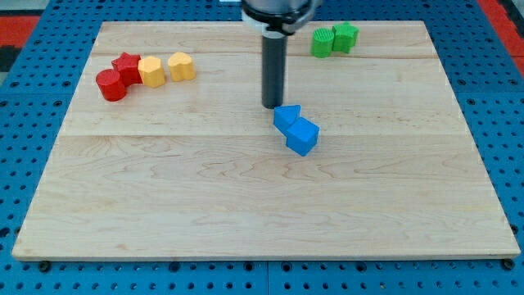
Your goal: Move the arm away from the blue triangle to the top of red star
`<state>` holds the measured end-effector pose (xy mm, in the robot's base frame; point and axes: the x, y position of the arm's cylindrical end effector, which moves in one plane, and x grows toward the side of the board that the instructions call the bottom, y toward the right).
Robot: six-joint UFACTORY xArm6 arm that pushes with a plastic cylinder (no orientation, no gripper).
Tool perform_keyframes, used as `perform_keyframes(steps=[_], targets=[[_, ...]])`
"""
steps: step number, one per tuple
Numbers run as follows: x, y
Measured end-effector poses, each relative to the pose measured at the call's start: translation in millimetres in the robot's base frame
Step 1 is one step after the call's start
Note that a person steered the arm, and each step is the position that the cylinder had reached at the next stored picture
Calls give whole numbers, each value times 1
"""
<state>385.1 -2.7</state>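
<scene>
My tip [273, 106] sits just left of and above the blue triangle [286, 118], very close to it. A blue cube [302, 136] touches the triangle on its lower right. The red star [127, 64] lies far off at the view's upper left, wedged between a red cylinder [110, 85] on its lower left and a yellow block [151, 71] on its right.
A second yellow block [181, 66] sits right of the first. Two green blocks [323, 42] [345, 36] stand together near the board's top edge, right of the rod. The wooden board [246, 205] lies on a blue pegboard.
</scene>
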Motion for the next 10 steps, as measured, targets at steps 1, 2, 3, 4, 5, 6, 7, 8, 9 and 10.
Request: perform_keyframes(steps=[1,2,3,4,5,6,7,8,9,10], targets=[[24,-39],[39,-104],[44,-176],[28,-250],[-11,-300],[-16,-302],[-72,-297],[-119,-291],[-135,-242],[-126,-189]])
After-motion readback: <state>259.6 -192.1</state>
